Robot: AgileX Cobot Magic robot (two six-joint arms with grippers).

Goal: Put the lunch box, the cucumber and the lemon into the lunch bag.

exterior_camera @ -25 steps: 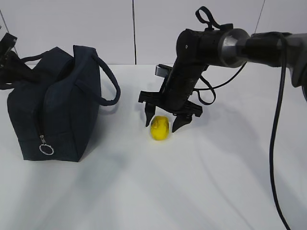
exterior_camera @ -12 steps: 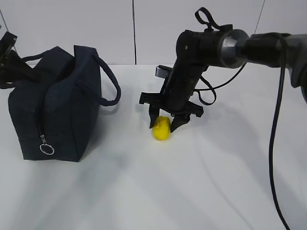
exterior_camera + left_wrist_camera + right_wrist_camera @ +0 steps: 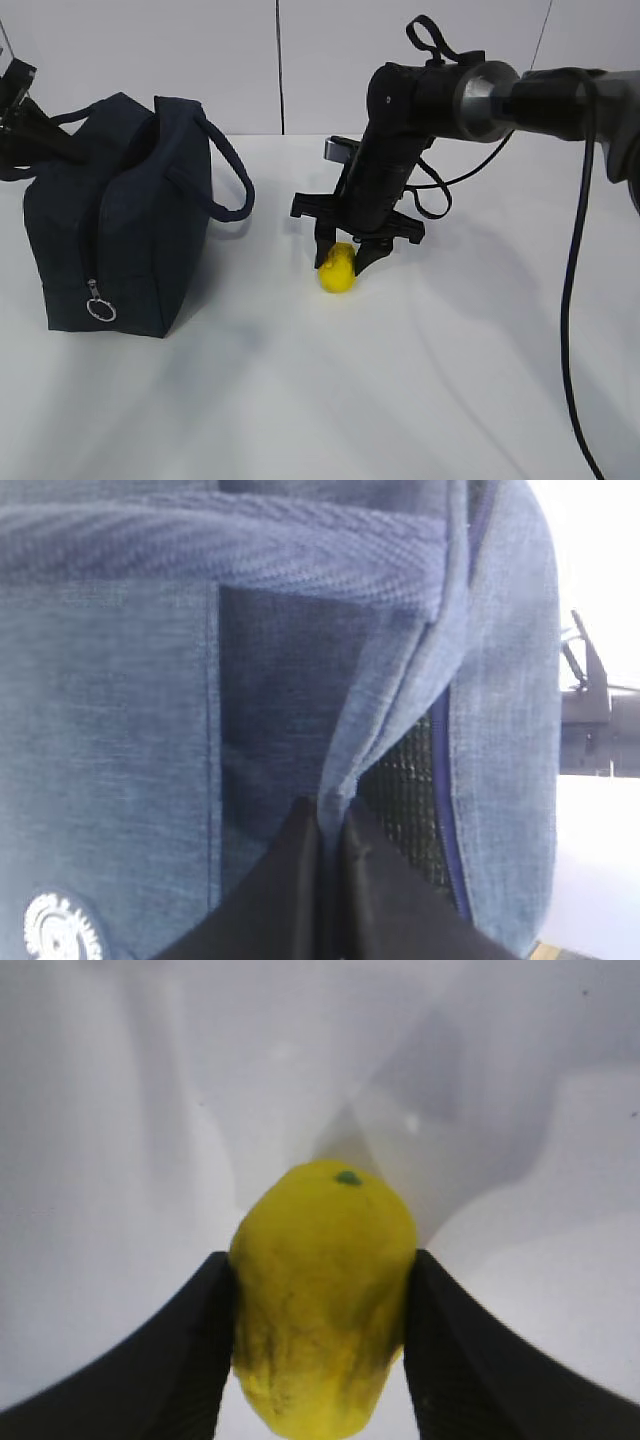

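Exterior view: the lunch bag (image 3: 115,215) stood upright on the white bench (image 3: 330,400) at the left of the frame, its zipper running down the near end and a metal ring pull (image 3: 100,310) hanging low on that end. One loop handle (image 3: 228,175) arched out to the right of the bag. The lemon (image 3: 338,267) lay on the bench at centre frame, well apart from the bag.

Right claw (image 3: 342,262): it hung nose-down over the lemon from an arm entering at upper right. In the right wrist view both fingers (image 3: 190,1360) were seen pressed against the lemon's flanks, one on each side, with no gap visible; the claw was part-way closed and had the lemon between its jaws. The lemon's small green stem mark (image 3: 348,1177) was visible to the camera, toward the top of that frame. In the exterior view the lemon appeared to sit on the bench surface.

Left claw (image 3: 328,870): seen at the lower centre of the left wrist view, its two dark fingers were brought fully together, pinching a fold of the bag's blue fabric at the edge of the opening. Black mesh lining (image 3: 405,795) showed just right of the pinch. In the exterior view this arm lay at the far left edge, behind the bag.

The lunch box and the cucumber were not seen in any view.
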